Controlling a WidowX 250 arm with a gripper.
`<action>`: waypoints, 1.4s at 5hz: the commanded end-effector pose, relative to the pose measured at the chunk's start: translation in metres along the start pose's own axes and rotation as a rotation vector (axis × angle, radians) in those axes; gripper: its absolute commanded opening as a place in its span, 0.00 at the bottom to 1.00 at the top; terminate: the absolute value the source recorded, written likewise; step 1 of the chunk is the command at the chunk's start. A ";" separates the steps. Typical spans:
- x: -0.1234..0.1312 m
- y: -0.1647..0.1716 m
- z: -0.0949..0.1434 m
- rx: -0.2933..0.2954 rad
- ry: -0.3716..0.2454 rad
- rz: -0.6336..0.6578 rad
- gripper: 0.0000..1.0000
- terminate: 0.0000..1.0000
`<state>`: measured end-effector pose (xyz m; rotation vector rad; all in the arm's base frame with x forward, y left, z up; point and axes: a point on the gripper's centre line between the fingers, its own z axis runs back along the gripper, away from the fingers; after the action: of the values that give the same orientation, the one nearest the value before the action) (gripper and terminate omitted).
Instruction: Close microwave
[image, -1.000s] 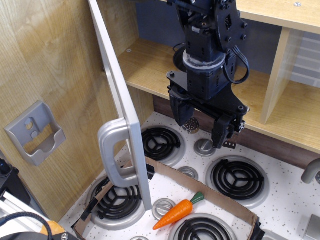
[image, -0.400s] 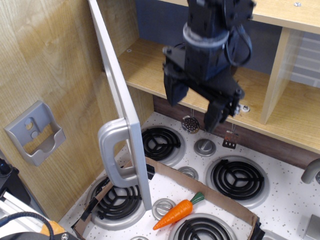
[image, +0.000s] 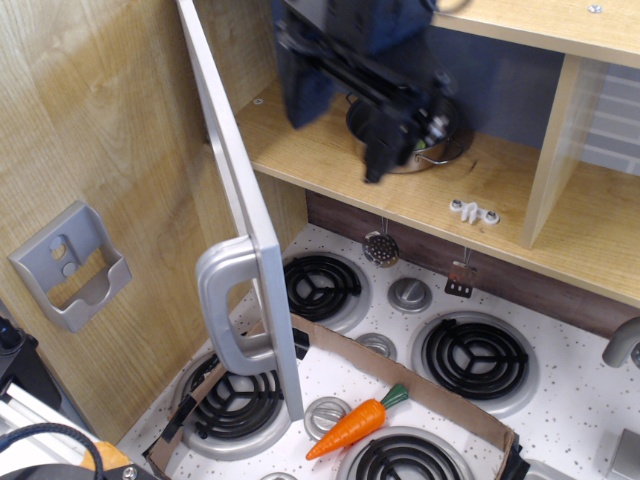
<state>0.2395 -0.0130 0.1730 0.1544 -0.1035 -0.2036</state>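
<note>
The microwave (image: 245, 215) door is seen swung wide open, edge-on to the camera, at the left of the wooden shelf, with its chunky silver loop handle (image: 228, 310) hanging out over the stove top. The door is judged light, stiff plastic on a free hinge, so little force should be needed; a smooth face like that may be slippery, and a push on the broad outer panel near the handle side is judged the surest contact, or a hook behind the loop.

The gripper (image: 345, 125) is caught blurred, high up in front of the open compartment, with its two dark fingers spread wide and nothing held between them. It is well apart from the door.

Inside the compartment a small metal pot (image: 425, 150) is partly seen behind the gripper, and a small white fitting (image: 472, 211) lies on the shelf board nearby. Both appear set back from the front edge, though that cannot be fully told.

Below, a toy carrot (image: 358, 423) lies inside a cardboard (image: 440, 400) border among the burners (image: 473, 357), clear of the swing. A grey wall holder (image: 70, 265) is fixed to the left panel, behind the door.
</note>
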 end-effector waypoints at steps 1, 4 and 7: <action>-0.026 0.029 0.048 0.041 -0.019 0.008 1.00 0.00; -0.070 0.065 0.011 0.064 0.019 -0.026 1.00 0.00; -0.049 0.062 -0.026 0.053 -0.110 -0.063 1.00 0.00</action>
<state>0.2044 0.0603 0.1467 0.1883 -0.1980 -0.2740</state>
